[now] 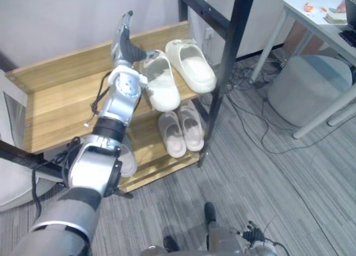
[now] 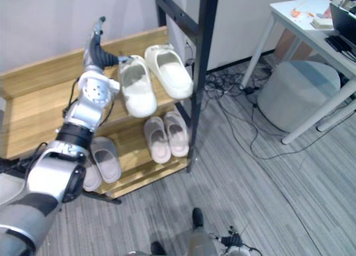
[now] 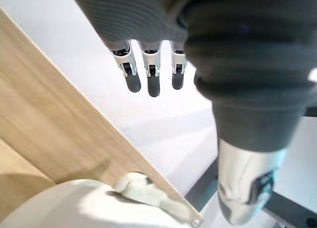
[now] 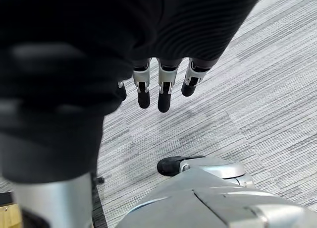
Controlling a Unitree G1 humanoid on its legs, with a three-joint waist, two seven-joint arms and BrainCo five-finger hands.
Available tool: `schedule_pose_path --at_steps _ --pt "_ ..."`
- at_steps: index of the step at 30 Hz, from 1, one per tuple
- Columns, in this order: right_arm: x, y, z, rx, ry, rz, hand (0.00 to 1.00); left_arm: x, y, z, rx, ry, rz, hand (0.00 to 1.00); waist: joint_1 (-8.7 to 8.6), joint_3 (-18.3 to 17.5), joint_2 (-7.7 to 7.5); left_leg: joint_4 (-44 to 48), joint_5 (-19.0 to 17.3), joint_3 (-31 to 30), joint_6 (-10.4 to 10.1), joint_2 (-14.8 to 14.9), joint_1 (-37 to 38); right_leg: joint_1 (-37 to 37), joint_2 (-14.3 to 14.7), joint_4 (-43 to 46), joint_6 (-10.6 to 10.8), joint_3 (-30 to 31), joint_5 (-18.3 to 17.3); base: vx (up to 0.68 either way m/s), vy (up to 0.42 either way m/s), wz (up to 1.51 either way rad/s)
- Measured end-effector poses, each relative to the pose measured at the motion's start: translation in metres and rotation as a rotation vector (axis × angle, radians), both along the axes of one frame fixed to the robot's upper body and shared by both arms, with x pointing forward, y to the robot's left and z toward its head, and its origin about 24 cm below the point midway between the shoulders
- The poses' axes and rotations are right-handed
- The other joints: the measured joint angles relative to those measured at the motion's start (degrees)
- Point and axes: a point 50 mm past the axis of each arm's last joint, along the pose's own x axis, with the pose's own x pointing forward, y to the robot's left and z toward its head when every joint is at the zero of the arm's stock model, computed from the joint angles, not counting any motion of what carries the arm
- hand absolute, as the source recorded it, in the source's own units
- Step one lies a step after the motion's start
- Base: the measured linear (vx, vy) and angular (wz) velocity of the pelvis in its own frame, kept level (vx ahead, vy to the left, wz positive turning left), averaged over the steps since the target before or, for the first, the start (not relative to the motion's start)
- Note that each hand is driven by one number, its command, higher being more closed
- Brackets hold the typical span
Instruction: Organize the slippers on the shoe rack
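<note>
Slippers (image 1: 161, 84) lie just beside the upraised left hand (image 1: 123, 42), its fingers (image 3: 153, 83) straight

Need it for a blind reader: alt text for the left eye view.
The robot's left hand hovers open above the shoe rack, beside two cream slippers on its top shelf. A beige pair sits on the shelf below; a white table stands at right.

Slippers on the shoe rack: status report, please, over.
Left robot hand open, above top shelf by white slippers. Right robot hand open, over floor. Nothing blocking.
</note>
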Motion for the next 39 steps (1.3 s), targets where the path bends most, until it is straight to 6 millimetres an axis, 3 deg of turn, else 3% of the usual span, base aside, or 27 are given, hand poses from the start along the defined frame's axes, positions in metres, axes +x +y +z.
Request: schedule_pose_path --at_steps 4,9,11,14,18,26,29,39 --pt "0.0 0.0 0.0 0.0 0.003 0.0 0.0 -0.008 -0.002 -0.009 -0.052 -0.019 -0.042 0.0 0.09 0.02 0.21 -1.8 1.17 -1.24 -0.26 0.02 0.76 0.71 0.2 0.15 0.02 -2.23 -0.03 0.01 -0.042 0.19" --pt "-0.003 -0.003 -0.001 -0.002 0.027 -0.008 0.0 -0.027 -0.02 -0.041 -0.215 -0.005 -0.162 0.0 1.08 0.09 0.58 -1.97 1.51 -3.51 -0.05 0.07 2.47 3.5 0.12 -0.06 -0.42 -4.83 -0.33 -0.02 -0.013 0.2" --pt "-0.004 -0.004 -0.001 -0.004 0.031 -0.011 0.0 -0.037 -0.029 -0.057 -0.308 0.011 -0.214 0.0 2.37 0.05 0.58 -3.15 2.31 -4.11 0.07 -0.34 3.53 4.41 -0.32 -0.07 -0.35 -5.57 -0.63 -0.05 -0.002 0.14" --pt "-0.005 -0.005 -0.001 -0.007 0.036 -0.012 0.0 -0.046 -0.034 -0.069 -0.37 0.025 -0.249 0.0 3.0 0.02 0.6 -4.37 3.32 -5.16 0.2 -0.76 3.61 4.5 -0.79 -0.06 -0.19 -6.41 -0.76 -0.05 -0.01 0.23" --pt "-0.01 -0.005 -0.003 -0.005 0.055 -0.028 0.0 -0.063 -0.045 -0.111 -0.459 0.146 -0.294 0.0 3.54 -0.16 0.48 -5.8 4.59 -7.87 -0.08 -0.69 4.99 6.66 -0.93 -0.07 0.31 -9.02 -1.4 -0.02 -0.026 0.3" --pt "-0.018 -0.003 -0.006 -0.013 0.094 -0.002 0.0 -0.087 -0.068 -0.154 -0.548 0.318 -0.41 0.0 5.27 -2.04 -0.42 -5.82 4.8 -10.37 -0.38 -0.35 5.69 8.63 -0.86 -0.07 0.88 -11.37 -2.11 0.0 -0.017 0.15" --pt "-0.021 -0.001 -0.008 -0.007 0.114 -0.004 0.0 -0.091 -0.076 -0.161 -0.574 0.356 -0.448 0.0 6.05 -2.64 -1.22 -5.8 4.87 -11.08 -0.42 -0.28 5.84 9.22 -0.88 -0.07 0.94 -12.15 -2.26 0.01 -0.005 0.16" --pt "-0.026 0.007 -0.01 -0.002 0.132 0.016 0.0 -0.091 -0.085 -0.18 -0.556 0.445 -0.478 0.0 6.0 -5.58 -3.14 -6.63 5.0 -11.56 -0.4 -0.52 7.06 10.35 -1.01 -0.08 1.09 -12.58 -2.68 0.0 0.002 0.02"
